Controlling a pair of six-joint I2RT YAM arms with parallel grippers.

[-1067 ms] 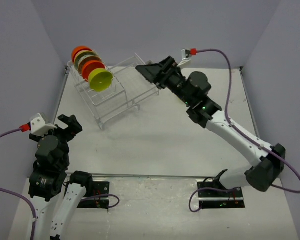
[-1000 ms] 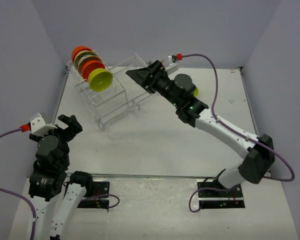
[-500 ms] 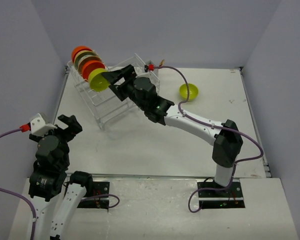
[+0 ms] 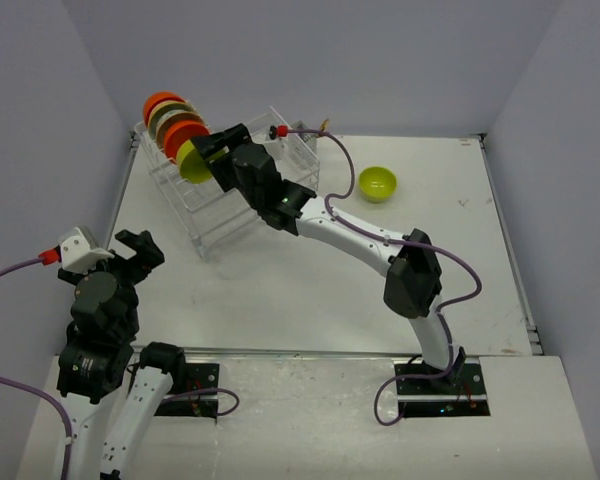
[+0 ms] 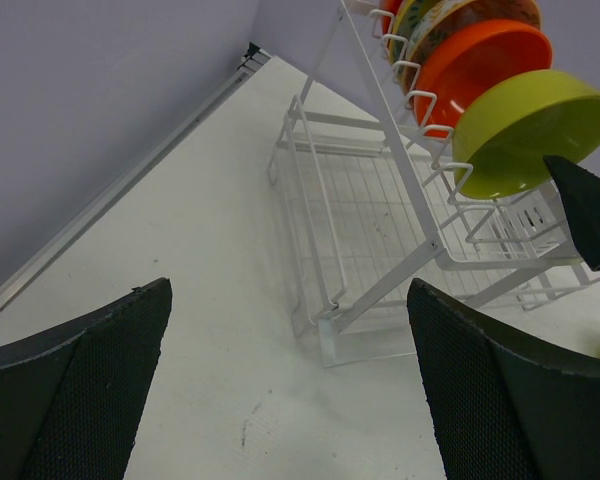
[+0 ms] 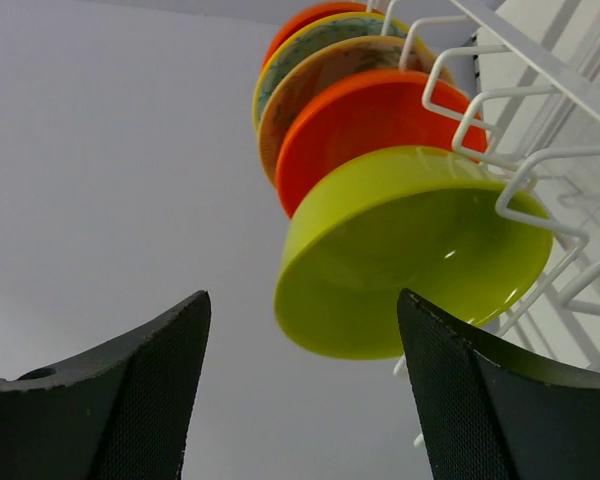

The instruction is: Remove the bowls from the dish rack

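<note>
A: Overhead first. Spot the rack (image 4: pixel 220 215) at the far left of the table (image 4: pixel 310 280), set at an angle, with a row of bowls (image 4: pixel 175 122) standing on edge along its far side.

B: Counting from the front: green bowl (image 4: pixel 190 162) first, orange bowl (image 4: pixel 183 135) right behind, the rest of the row further back.

A: And see the right gripper (image 4: pixel 208 155), stretched clean across the table, right up at that green bowl. Jaws apart, one either side.

B: Gripping?

A: Can't call contact from up here. Note a loose bowl (image 4: pixel 377 183) too, green, upright on the table at the far right, well apart from the rack.

B: Left gripper (image 4: pixel 140 246)?

A: Parked near the left edge, well short of the rack. Jaws spread wide, holding nothing.

B: Switching to the left wrist. Looks across the table at the rack's near corner. Green bowl up at top right, leaning in the tines, orange bowl just behind. Wide-open fingers (image 5: pixel 80 400) at the bottom corners.

A: Catch the right gripper poking in from the right edge, just beside the green bowl.

B: Now the right wrist. Stares up at the green bowl, right of centre, reaching past the right finger. Open jaws, clear gap on the left; on the right, can't tell touching from overlapping.

A: Not clamped, then. Sits in the rack, front of the row.
</note>
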